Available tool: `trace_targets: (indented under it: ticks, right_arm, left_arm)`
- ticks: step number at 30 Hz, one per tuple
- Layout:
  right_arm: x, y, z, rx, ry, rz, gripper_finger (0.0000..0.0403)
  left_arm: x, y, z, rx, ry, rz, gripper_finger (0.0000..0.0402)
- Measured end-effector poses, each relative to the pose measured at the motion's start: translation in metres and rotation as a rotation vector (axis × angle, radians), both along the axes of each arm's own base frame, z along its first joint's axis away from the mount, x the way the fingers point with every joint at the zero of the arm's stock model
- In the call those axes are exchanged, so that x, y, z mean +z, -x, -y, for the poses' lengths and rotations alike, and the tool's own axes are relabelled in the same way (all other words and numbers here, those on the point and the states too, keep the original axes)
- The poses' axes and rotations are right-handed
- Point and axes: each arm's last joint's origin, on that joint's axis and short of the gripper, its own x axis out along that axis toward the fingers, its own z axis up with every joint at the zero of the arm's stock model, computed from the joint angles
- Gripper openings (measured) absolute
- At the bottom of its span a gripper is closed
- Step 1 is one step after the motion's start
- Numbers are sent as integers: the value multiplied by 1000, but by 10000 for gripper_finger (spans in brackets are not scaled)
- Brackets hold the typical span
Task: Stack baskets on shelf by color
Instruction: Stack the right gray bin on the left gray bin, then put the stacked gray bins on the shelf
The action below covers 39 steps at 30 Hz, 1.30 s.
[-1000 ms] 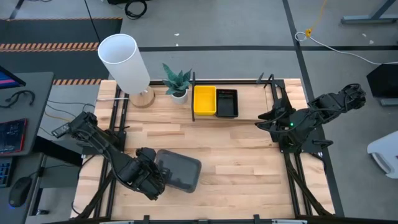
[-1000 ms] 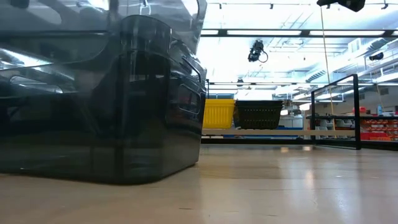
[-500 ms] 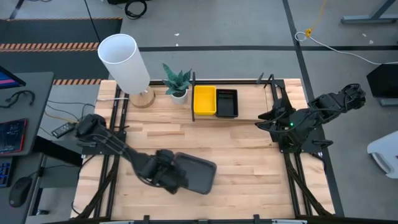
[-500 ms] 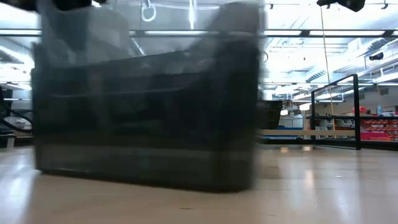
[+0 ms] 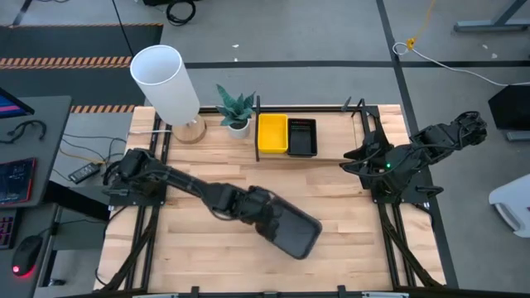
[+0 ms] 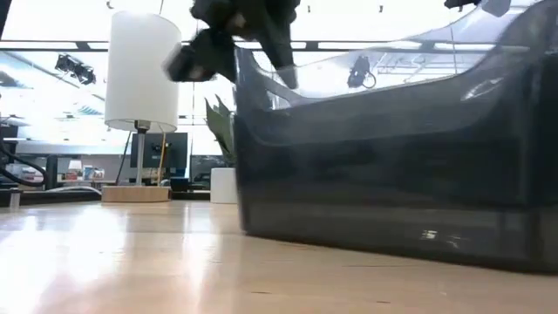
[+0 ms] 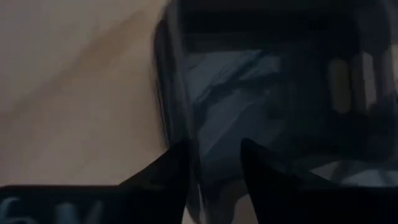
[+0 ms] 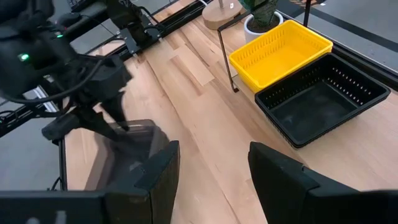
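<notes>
Left arm stretched from the table's left edge toward its middle, left gripper (image 5: 267,217) opening at the rim of a dark grey basket (image 5: 296,233), one finger on each side of the wall. Right arm folded at the right edge, right gripper (image 8: 212,163) parted, holding nothing.

High cam looks straight down on whole table, low cam sits at tabletop level right beside the dark grey basket (image 6: 392,183), wrist cams look fwd past own fingers; all four share that basket.
</notes>
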Motion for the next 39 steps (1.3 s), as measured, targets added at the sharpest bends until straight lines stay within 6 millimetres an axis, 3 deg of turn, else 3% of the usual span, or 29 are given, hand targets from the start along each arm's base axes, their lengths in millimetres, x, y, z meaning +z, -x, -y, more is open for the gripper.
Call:
trace_targets:
  ticks: [5, 11, 23, 27, 31, 39]
  right_arm:
    - [-1, 0, -2, 64, -8, -24, 197]
    - [-6, -9, -9, 151, -14, -88, 197]
    - [-35, -55, -40, 245, -58, -297, 218]
    - [-45, -72, -52, 281, -103, -330, 237]
    - [-54, -87, -74, 435, -108, -326, 251]
    - [-77, -107, -114, 632, -54, -384, 239]
  left_arm:
    - [1, -5, -14, -331, -130, 9, 167]
    - [2, -9, -24, -517, -118, 26, 186]
    - [38, 3, -56, -538, -167, 102, 311]
    - [45, 17, -65, -526, -163, 29, 309]
    - [61, 32, -66, -542, -240, 21, 291]
    - [98, 58, -83, -462, -297, 98, 236]
